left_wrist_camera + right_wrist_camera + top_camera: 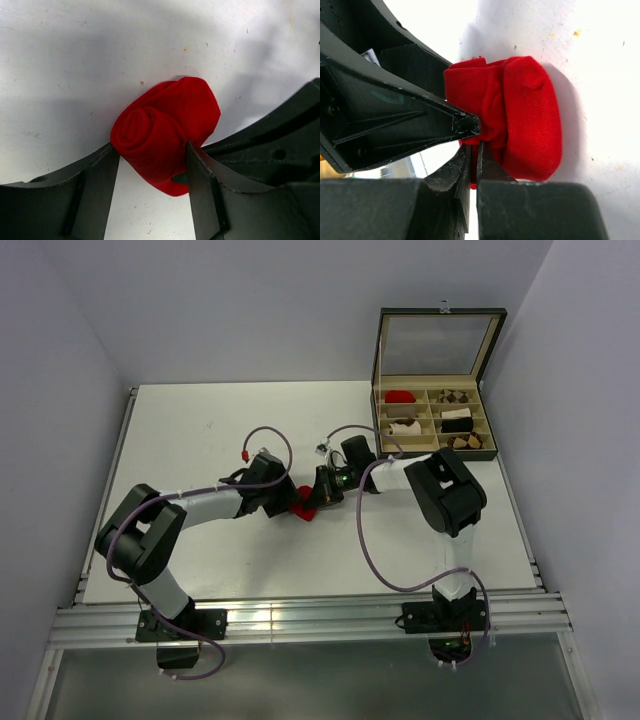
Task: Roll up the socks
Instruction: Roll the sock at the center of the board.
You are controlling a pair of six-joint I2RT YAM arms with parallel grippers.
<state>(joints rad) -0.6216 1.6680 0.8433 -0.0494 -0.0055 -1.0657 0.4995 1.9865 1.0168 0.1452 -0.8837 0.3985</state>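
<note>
So the red sock (160, 135) is sitting out in the middle of the white counter (200, 430), right between the two arms. It's wound up into a chunky little roll, and from the left wrist camera you can see the spiral at one end, like a fabric rose. It's soft, matte knit with smooth rounded folds and a loose flap poking out to the right. The left claw (151, 146) is about half open and straddles the roll. Its flat black fingers (100, 190) touch the fabric on either side, but the roll looks round and unsquashed, so it reads more like cradling than clamping. The right claw (474, 150) is a different story: it's closed right down, with a thin sliver of red cloth pinched in the narrow slit between its blocky black tips, at the edge of the bundle. From that side the sock looks like a fat rounded cushion with a crease down the middle, lying on the counter and casting a soft shadow. The counter itself is smooth with tiny specks and scuffs. Over at the far right corner is a dark box (435, 418) with its glass-panelled lid (438, 342) propped open. It's divided into compartments holding small rolled bundles (455, 420), too small to make out in detail.
</note>
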